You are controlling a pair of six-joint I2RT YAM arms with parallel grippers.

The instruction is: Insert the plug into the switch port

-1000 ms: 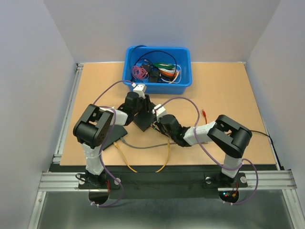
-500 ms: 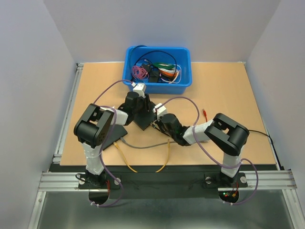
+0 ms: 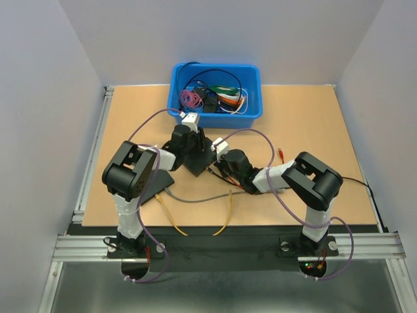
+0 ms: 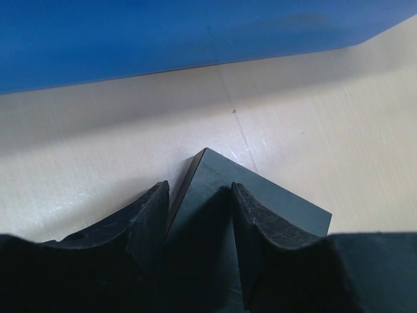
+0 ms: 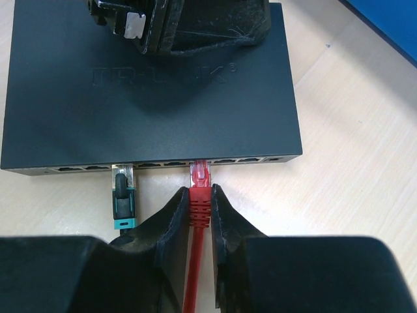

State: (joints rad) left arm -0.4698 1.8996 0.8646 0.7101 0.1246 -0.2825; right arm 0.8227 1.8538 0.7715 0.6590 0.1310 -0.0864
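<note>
The black switch (image 5: 150, 85) lies flat on the table, its row of ports facing my right wrist camera. My right gripper (image 5: 201, 192) is shut on the boot of the red plug (image 5: 200, 175). The plug's clear tip sits at the mouth of a middle port. My left gripper (image 4: 199, 189) stands over a far corner of the switch (image 4: 273, 205), jaws partly apart, with the corner between its fingers (image 5: 182, 29). From above, both grippers meet at the switch (image 3: 195, 164) in the table's middle.
A teal-and-black plug (image 5: 122, 192) sits in a port further left. The blue bin (image 3: 254, 104) of cables stands just behind the switch. A grey cable (image 3: 195, 199) and a yellow cable (image 3: 176, 222) lie near the front edge. The red cable's other end (image 3: 279, 155) lies to the right.
My right gripper has moved up toward the switch, bringing the red plug to the port row. The left gripper has stayed at the switch.
</note>
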